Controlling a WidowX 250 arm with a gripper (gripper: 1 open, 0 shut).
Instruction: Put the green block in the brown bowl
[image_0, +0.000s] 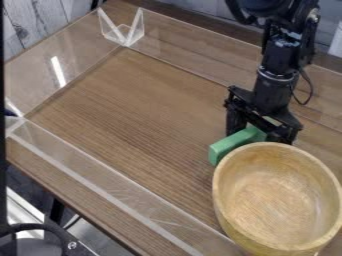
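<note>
Light brown colour marks the one bowl (278, 200) on site, a single round vessel with a thick rim and a shallow hollow, which serves as the landmark for this record. One green block (235, 145) is counted; it lies on the table (127, 105) just beyond the bowl's upper left rim in the camera view, outside the hollow. Whether block and rim touch cannot be determined from this angle. One robot arm (278, 65), black, descends from the top of the view to a point just above the bowl's far rim. It carries one gripper (250, 127), positioned at the far end of the block. The gripper stands open, its fingers spread about that end; contact between fingers and block cannot be confirmed. One wooden table surface supports both items. One clear plastic corner piece (122, 27) is noted well apart from the bowl, toward the upper left of the view. One dark, curved object (30, 240) is partly visible at the lower left corner, also well apart from the bowl; its nature cannot be established.
</note>
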